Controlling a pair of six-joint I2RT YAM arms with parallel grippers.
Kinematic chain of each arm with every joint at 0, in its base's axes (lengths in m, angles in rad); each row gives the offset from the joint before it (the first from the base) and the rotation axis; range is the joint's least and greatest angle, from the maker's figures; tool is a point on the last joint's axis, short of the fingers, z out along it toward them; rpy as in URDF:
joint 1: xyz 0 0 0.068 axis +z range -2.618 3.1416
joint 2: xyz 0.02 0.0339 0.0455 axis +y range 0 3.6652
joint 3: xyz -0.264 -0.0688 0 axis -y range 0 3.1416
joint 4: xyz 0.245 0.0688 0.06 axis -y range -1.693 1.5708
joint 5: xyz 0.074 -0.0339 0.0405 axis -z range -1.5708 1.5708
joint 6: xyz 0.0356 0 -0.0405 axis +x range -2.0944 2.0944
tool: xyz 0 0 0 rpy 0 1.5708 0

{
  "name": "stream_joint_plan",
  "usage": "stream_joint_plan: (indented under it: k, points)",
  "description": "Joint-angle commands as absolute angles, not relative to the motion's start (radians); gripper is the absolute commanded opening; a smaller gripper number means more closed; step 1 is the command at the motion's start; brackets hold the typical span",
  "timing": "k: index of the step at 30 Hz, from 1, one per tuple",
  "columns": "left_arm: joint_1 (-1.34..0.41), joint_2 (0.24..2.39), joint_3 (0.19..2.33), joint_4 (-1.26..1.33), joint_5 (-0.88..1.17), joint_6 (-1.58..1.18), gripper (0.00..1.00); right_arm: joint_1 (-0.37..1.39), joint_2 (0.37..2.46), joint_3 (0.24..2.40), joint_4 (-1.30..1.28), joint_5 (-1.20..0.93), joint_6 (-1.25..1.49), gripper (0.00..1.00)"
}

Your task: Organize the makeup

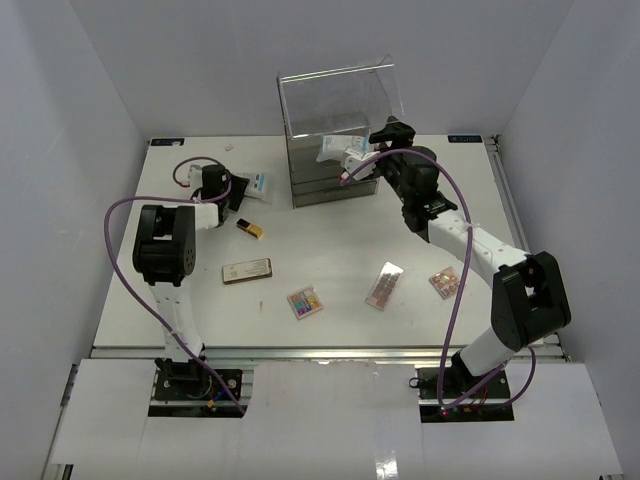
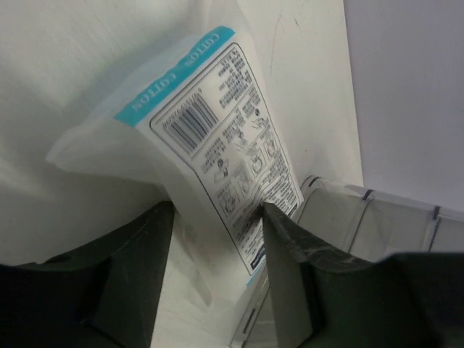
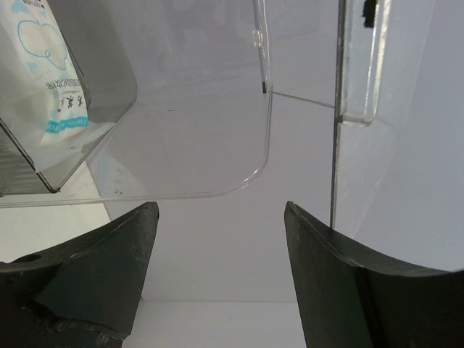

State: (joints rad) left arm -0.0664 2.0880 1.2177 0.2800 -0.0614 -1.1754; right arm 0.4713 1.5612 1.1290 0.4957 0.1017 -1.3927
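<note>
A white-blue cotton packet (image 2: 210, 145) lies between my left gripper's (image 2: 217, 217) fingers, and the right finger (image 2: 290, 254) touches its edge. From above, this gripper (image 1: 240, 190) and packet (image 1: 258, 184) are at the back left of the table. My right gripper (image 3: 221, 217) is open and empty. It is up by the clear drawer box's (image 1: 335, 130) raised lid (image 3: 181, 109). Another white-blue packet (image 3: 51, 80) sits in the box's top compartment. A bronze compact (image 1: 247, 271), a colourful palette (image 1: 304, 302), a pinkish palette (image 1: 384, 285) and another palette (image 1: 446, 282) lie on the table.
A small black-and-gold item (image 1: 250, 229) lies just in front of the left gripper. The drawer box stands at the back centre, its stacked drawers (image 1: 330, 180) below the open top. White walls close in the table (image 1: 180, 310) on three sides.
</note>
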Motion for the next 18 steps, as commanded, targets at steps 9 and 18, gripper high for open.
stream_joint_plan:
  k: [9,18]
  points:
    - [-0.043,1.994,1.17,0.355,-0.003,-1.145,0.0,0.465,1.487,1.119,0.545,0.101,-1.361,0.77]
    - [-0.053,1.612,0.806,0.508,0.141,-1.087,0.0,0.465,1.473,1.108,0.557,0.094,-1.342,0.77]
